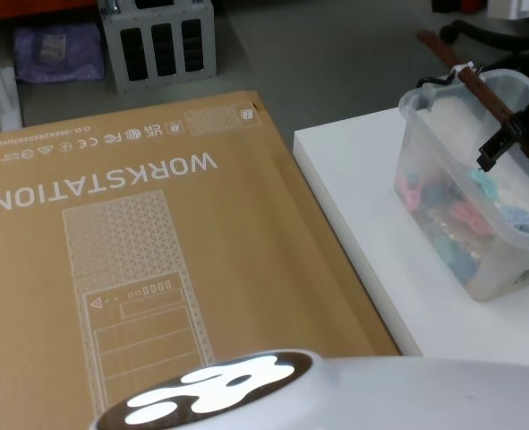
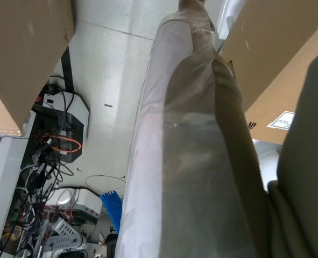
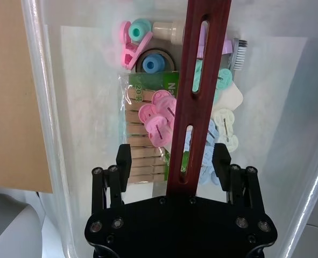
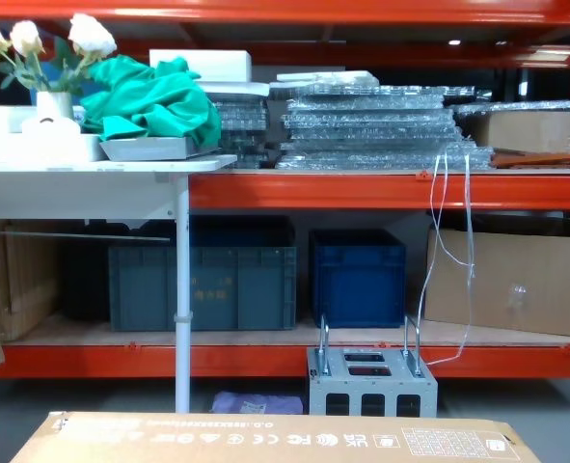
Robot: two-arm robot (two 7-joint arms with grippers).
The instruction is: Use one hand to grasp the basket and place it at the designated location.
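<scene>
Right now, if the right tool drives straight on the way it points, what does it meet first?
Most likely the reddish-brown bar handle of the basket, which runs between the open fingers of the right tool. Past it lie clothes pegs; depth to the bar is unclear.

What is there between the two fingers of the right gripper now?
In the right wrist view, the reddish-brown handle of the basket runs between the open fingers of the right gripper, with a gap on each side.
</scene>
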